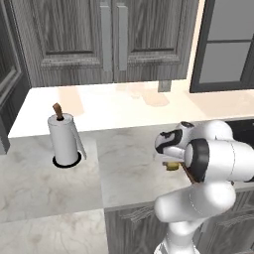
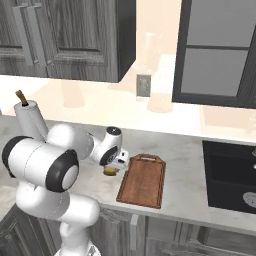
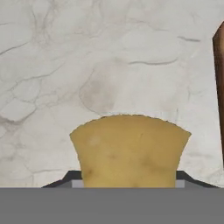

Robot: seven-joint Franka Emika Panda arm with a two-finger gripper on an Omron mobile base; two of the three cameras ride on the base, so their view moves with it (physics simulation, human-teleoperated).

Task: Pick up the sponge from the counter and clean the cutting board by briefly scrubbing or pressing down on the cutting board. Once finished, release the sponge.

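Note:
The mustard-yellow sponge (image 3: 130, 151) sits between my dark fingertips (image 3: 72, 179), and my gripper (image 3: 129, 183) is shut on it. In the right base view the sponge (image 2: 110, 171) hangs under the gripper (image 2: 114, 167) over the marbled counter (image 2: 185, 150), just left of the reddish-brown cutting board (image 2: 145, 182). The board's dark edge (image 3: 220, 87) shows at the right of the hand view. From the left base view the sponge (image 1: 172, 166) peeks out beside the arm, with a strip of the board (image 1: 187, 172) to the right of it. I cannot tell whether the sponge touches the counter.
A paper towel roll (image 1: 64, 139) stands on the counter to the left, also behind the arm (image 2: 30, 120). A dark sink (image 2: 232, 175) lies right of the board. Dark cabinets hang above, and a wall outlet (image 2: 143, 85) is on the backsplash.

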